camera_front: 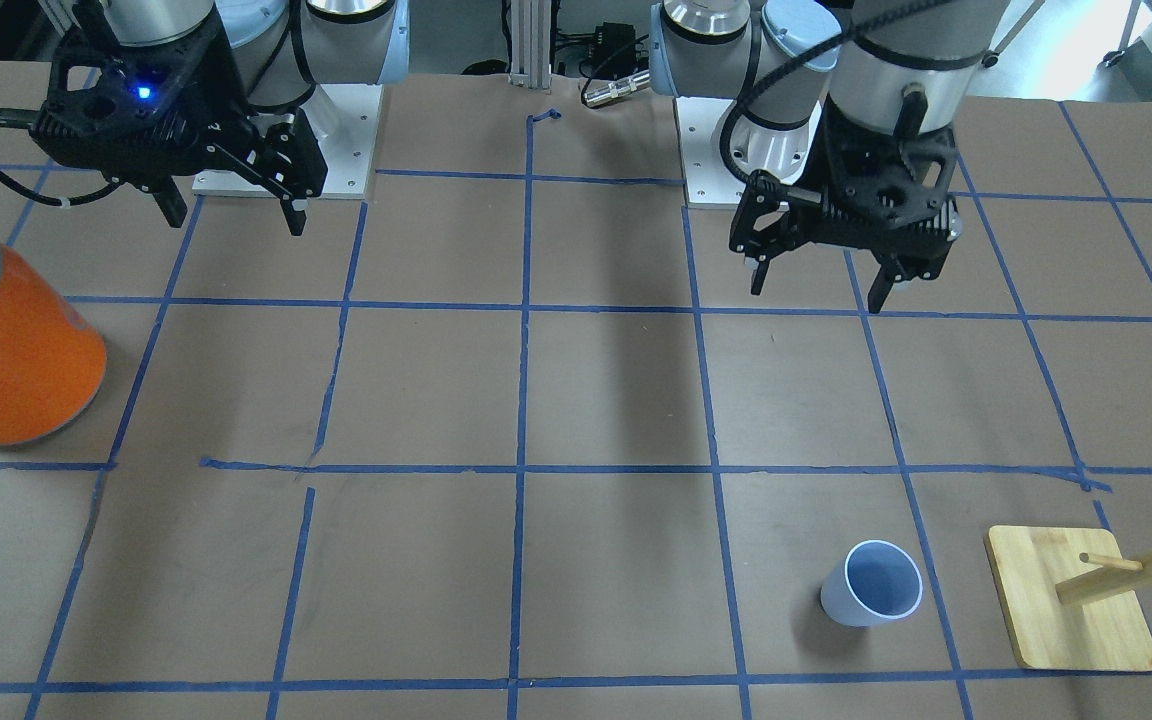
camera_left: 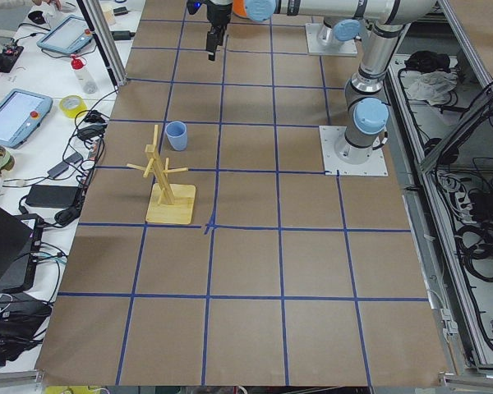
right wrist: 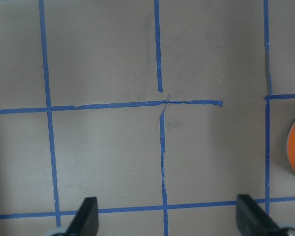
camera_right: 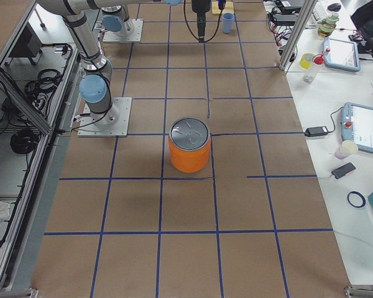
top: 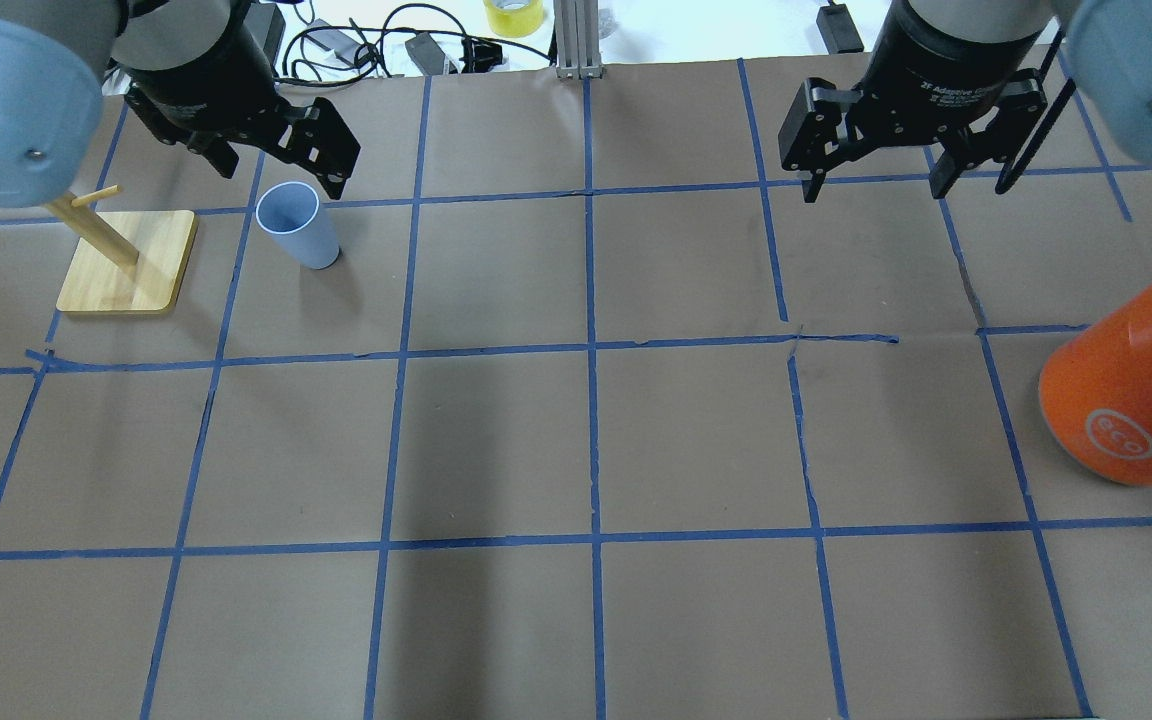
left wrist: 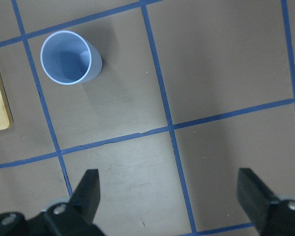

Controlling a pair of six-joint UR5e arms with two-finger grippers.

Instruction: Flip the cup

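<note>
The cup [camera_front: 871, 583] is a small pale lavender-blue tumbler standing upright, mouth up, on the brown paper table. It also shows in the overhead view [top: 298, 225], the left side view [camera_left: 176, 135] and the left wrist view [left wrist: 69, 58]. My left gripper [camera_front: 816, 290] is open and empty, held above the table on the robot's side of the cup; its wrist view shows the cup ahead and to the left of its fingers [left wrist: 88, 191]. My right gripper [top: 874, 188] is open and empty, high over the other half of the table, far from the cup.
A wooden peg rack on a square base [top: 126, 260] stands right beside the cup, on its outer side. A big orange can with a silver top [top: 1126, 390] stands on my right side of the table. Blue tape lines grid the brown paper.
</note>
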